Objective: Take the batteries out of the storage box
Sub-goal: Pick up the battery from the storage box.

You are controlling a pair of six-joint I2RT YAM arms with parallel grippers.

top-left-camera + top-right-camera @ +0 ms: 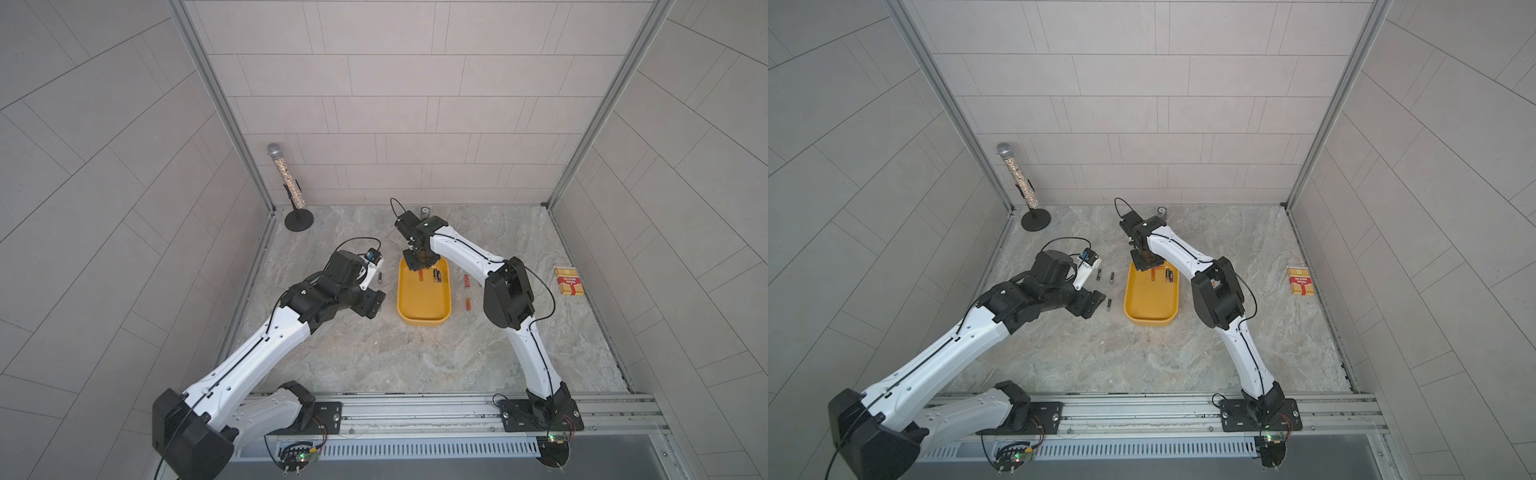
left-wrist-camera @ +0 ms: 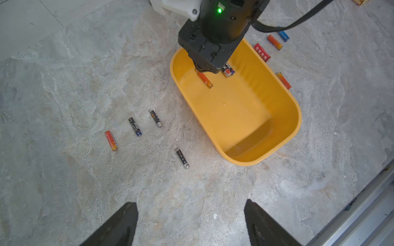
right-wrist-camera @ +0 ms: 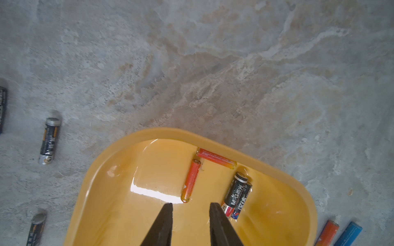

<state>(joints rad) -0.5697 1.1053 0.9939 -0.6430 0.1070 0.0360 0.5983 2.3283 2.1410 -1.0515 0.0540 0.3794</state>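
Note:
The yellow storage box [image 1: 424,303] [image 1: 1150,299] [image 2: 234,110] [image 3: 128,213] lies mid-table. At its far end are two orange batteries [image 3: 190,181] [image 3: 216,158] and two black batteries [image 3: 236,194]. My right gripper [image 3: 190,204] [image 1: 419,264] reaches down into that end, open by a narrow gap with nothing between its fingers; the near orange battery's end lies just beyond the tips. My left gripper [image 2: 190,202] [image 1: 376,305] hangs wide open over bare table left of the box. Several batteries [image 2: 135,126] [image 2: 182,158] lie left of the box, and others [image 2: 262,52] [image 2: 283,35] right of it.
A glittery microphone on a black stand [image 1: 291,183] is at the back left. A small silver can [image 1: 424,212] stands behind the right wrist. A red-and-yellow packet [image 1: 569,280] lies at the right edge. A metal rail [image 1: 415,411] runs along the front.

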